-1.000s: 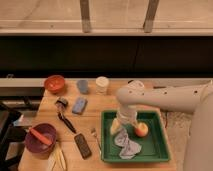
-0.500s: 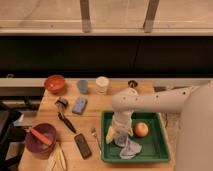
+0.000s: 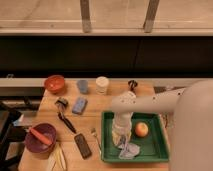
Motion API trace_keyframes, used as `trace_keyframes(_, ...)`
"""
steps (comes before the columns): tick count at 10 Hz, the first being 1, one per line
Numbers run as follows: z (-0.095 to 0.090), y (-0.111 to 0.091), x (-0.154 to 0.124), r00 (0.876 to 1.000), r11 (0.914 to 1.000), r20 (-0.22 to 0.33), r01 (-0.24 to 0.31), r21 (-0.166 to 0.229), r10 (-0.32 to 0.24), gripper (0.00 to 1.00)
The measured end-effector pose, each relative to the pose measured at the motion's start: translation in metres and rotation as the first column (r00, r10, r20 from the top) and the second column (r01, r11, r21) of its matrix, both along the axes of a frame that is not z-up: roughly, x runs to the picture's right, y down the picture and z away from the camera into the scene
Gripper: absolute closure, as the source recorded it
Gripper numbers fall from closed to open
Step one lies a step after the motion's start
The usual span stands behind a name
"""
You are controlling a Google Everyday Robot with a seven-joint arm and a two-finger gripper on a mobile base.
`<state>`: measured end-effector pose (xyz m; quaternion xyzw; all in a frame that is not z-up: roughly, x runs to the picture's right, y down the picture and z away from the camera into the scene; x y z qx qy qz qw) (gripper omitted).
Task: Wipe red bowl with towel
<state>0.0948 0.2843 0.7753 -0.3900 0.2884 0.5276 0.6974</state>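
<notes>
Reaching in from the right edge, the arm [image 3: 152, 102] bends straight down at the wrist into the tray [image 3: 156, 145], lower centre. The gripper [image 3: 121, 144] is on the towel [image 3: 131, 151]; its grip cannot be told. Apple [image 3: 142, 129] just right. Red bowl [image 3: 55, 83] upper left, well apart. Bare table [image 3: 107, 101] lies beyond the tray's far rim.

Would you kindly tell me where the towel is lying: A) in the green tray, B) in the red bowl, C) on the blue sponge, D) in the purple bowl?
A: the towel lies crumpled in the green tray near the apple, the hand right at it.
</notes>
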Motion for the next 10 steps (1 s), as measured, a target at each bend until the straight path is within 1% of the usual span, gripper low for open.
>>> trace_keyframes(1, 0.0, 0.001, 0.002, 1.0, 1.0, -0.007, 0.0, 0.0, 0.0, 0.76)
trace_keyframes(2, 0.0, -0.005, 0.004, 1.0, 0.9997, -0.017, -0.007, 0.023, 0.008, 0.88)
trace_keyframes(3, -0.002, -0.016, 0.009, 0.999, 0.9987, -0.028, -0.013, 0.049, 0.015, 0.96)
trace_keyframes(4, -0.005, -0.03, 0.015, 0.999, 0.997, -0.04, -0.017, 0.076, 0.021, 1.0)
trace_keyframes(5, -0.012, -0.054, 0.022, 0.998, 0.9925, -0.05, -0.019, 0.121, 0.025, 1.0)
trace_keyframes(6, -0.019, -0.079, 0.025, 0.998, 0.9859, -0.054, -0.02, 0.166, 0.029, 1.0)
trace_keyframes(7, -0.026, -0.105, 0.027, 0.998, 0.9769, -0.054, -0.019, 0.213, 0.032, 1.0)
trace_keyframes(8, -0.033, -0.135, 0.028, 0.998, 0.9634, -0.046, -0.023, 0.267, 0.037, 1.0)
trace_keyframes(9, -0.039, -0.169, 0.026, 0.998, 0.9435, -0.029, -0.036, 0.329, 0.049, 1.0)
trace_keyframes(10, -0.04, -0.192, 0.02, 0.998, 0.9274, -0.012, -0.048, 0.371, 0.056, 1.0)
